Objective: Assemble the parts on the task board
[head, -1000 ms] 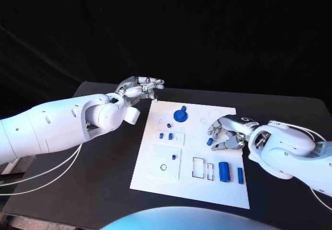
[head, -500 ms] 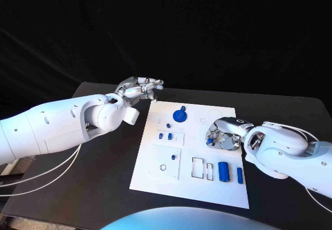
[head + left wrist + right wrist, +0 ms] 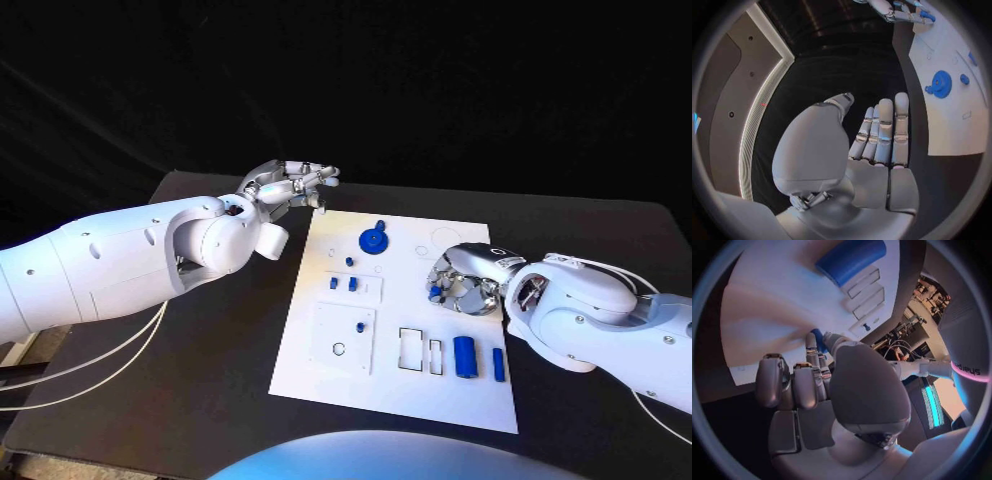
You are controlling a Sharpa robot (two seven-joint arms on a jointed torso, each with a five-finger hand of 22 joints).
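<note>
The white task board (image 3: 325, 345) lies in the middle of the black surface (image 3: 188, 380).

The right hand (image 3: 464, 280) is low over the right side of the task board. Its fingers are curled in around a small blue part (image 3: 437, 292), and it grips that part. In the right wrist view the small blue part (image 3: 817, 339) peeks out between the fingertips (image 3: 811, 340), right next to the white of the board.

The left hand (image 3: 289, 185) is up in the air just past the far left corner of the task board. It holds nothing. In the left wrist view its fingers (image 3: 886, 130) lie straight, side by side.

A round blue part (image 3: 374, 241) sits near the far edge of the task board. Two little blue parts (image 3: 343, 284) stand side by side in the middle of the board, on its left half. A fat blue tube (image 3: 466, 357) and a thin blue bar (image 3: 500, 365) lie next to each other near the board's near right corner.
</note>
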